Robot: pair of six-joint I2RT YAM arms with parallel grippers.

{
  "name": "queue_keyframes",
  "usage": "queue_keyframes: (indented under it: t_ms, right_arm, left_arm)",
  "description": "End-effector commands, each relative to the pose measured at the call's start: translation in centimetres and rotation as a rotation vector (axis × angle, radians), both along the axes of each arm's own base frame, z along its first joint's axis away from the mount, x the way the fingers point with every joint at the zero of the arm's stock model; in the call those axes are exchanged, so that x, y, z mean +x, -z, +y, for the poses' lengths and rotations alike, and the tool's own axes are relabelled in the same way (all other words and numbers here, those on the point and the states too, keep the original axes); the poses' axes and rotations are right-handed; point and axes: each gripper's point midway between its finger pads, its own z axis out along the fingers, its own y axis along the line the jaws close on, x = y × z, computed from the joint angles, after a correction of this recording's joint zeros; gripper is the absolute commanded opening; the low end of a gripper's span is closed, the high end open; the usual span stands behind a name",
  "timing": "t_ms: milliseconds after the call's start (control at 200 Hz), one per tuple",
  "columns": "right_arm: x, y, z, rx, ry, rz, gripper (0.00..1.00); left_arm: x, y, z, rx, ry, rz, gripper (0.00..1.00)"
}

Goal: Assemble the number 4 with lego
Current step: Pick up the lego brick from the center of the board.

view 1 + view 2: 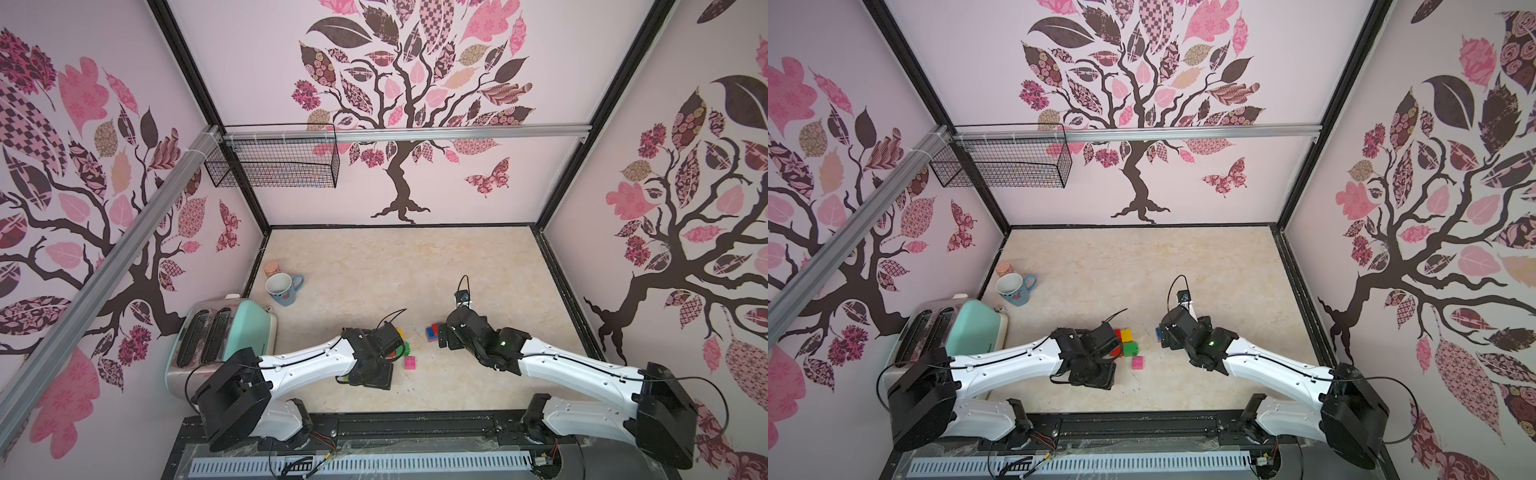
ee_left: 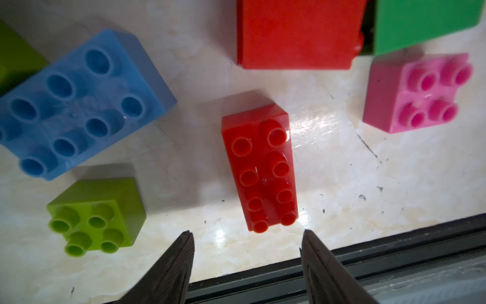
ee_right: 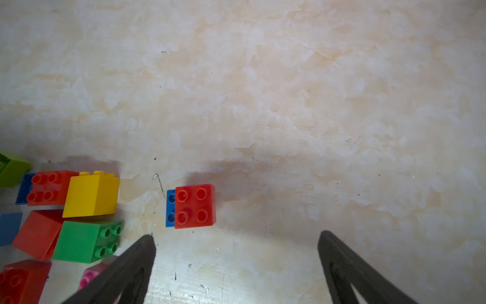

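In the left wrist view a long red lego brick (image 2: 260, 168) lies studs up just beyond my left gripper (image 2: 247, 234). That gripper is open, with nothing between its fingers. Around the brick lie a long blue brick (image 2: 79, 105), a lime square (image 2: 97, 215) and a pink square (image 2: 413, 92). In the right wrist view my right gripper (image 3: 236, 237) stands wide open above bare table. Just ahead of it, a red square (image 3: 194, 205) sits on a blue brick (image 3: 170, 208). A cluster with a yellow brick (image 3: 90, 194) and a green brick (image 3: 86, 242) lies to one side.
A blue mug (image 1: 282, 289) and a mint toaster (image 1: 224, 336) stand at the table's left. A wire basket (image 1: 274, 162) hangs on the back wall. The black front rail (image 2: 394, 250) runs close behind the left fingers. In a top view the pink brick (image 1: 410, 362) lies between the arms.
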Motion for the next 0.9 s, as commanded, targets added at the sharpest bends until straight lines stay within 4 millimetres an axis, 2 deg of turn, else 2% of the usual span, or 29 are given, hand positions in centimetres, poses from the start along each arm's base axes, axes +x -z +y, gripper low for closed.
queue_keyframes:
  t_ms: [0,120,300,625,895]
  right_arm:
    - [0.7,-1.6,-0.1,0.043,0.032,-0.063,0.99]
    - [0.7,-1.7,-0.3,0.040,0.032,-0.074,1.00]
    - [0.8,-2.0,-0.4,0.046,0.033,-0.092,0.99]
    - [0.9,-2.1,-0.3,0.049,0.022,-0.116,0.99]
    - [1.2,-2.6,-0.1,0.053,0.015,-0.143,0.99]
  left_arm:
    - [0.8,0.5,0.0,0.017,-0.037,-0.037,0.67]
    - [1.1,1.4,0.1,0.072,-0.035,-0.023,0.61]
    - [1.5,1.1,-0.5,0.162,0.030,-0.057,0.60]
    - [1.9,2.4,2.7,0.247,0.038,-0.142,0.41]
    - [2.2,3.1,2.3,0.137,0.070,-0.221,0.39]
